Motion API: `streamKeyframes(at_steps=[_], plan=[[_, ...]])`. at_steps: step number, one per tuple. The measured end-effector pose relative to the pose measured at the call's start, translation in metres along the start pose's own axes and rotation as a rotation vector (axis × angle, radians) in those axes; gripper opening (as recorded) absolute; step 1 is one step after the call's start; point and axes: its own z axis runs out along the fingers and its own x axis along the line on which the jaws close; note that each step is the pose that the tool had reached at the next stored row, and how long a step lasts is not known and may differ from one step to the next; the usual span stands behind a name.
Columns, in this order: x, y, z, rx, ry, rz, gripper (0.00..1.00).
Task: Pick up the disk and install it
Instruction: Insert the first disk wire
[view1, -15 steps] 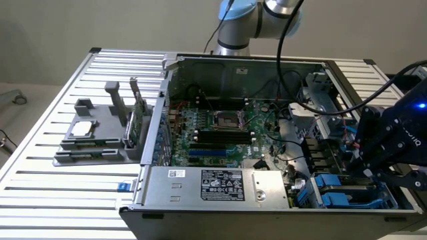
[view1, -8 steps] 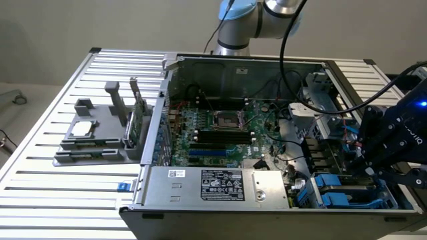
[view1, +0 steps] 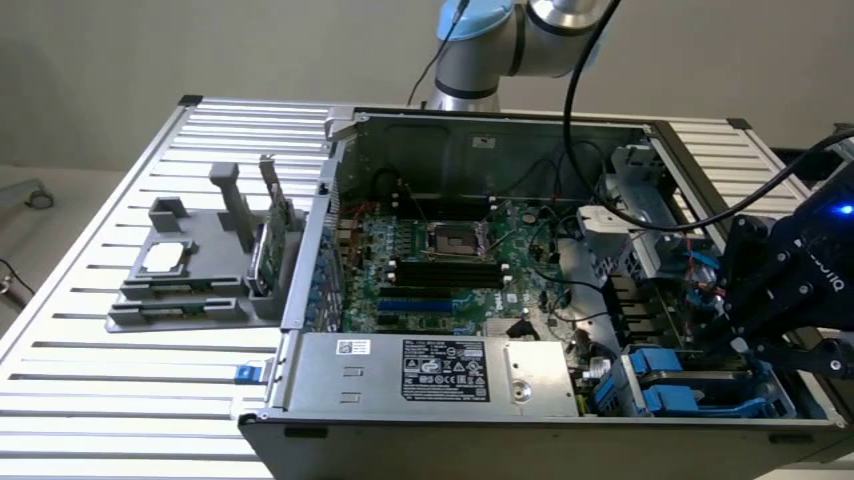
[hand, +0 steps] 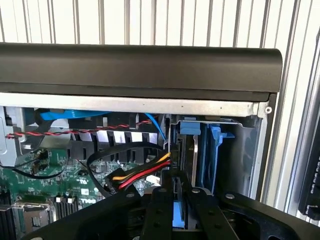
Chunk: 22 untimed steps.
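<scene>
A slatted metal table (view1: 80, 380) carries an open computer case (view1: 534, 440), whose floor is taken up by a green motherboard (view1: 427, 250). A silver power supply (view1: 441, 370) with a white label sits along the case's near wall. The arm (view1: 494, 40) rises behind the case. On the exterior view's left, beside the case, a grey holder (view1: 174, 300) bears an upright green card (view1: 274, 250) and a small square chip (view1: 167, 257). The black gripper (hand: 179, 194) hangs over the drive bay (view1: 667, 380) in the case's near corner, on the exterior view's right, where blue carriers stand on edge. Its fingers (hand: 160, 210) are clenched on the end of a red, yellow and black cable, just above the bay's slots.
</scene>
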Motion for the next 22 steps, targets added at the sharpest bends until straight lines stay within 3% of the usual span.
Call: streamKeyframes(at_steps=[5, 9, 15, 22], plan=[[0.000, 0.0001, 0.0004, 0.0198, -0.0199, 0.023, 0.16], [0.000, 0.0002, 0.0002, 0.0328, -0.0223, 0.046, 0.16], [0.001, 0.0011, 0.0003, 0.0390, -0.0204, 0.073, 0.16], [0.011, 0.0043, 0.0004, 0.0441, -0.0322, 0.078, 0.16]])
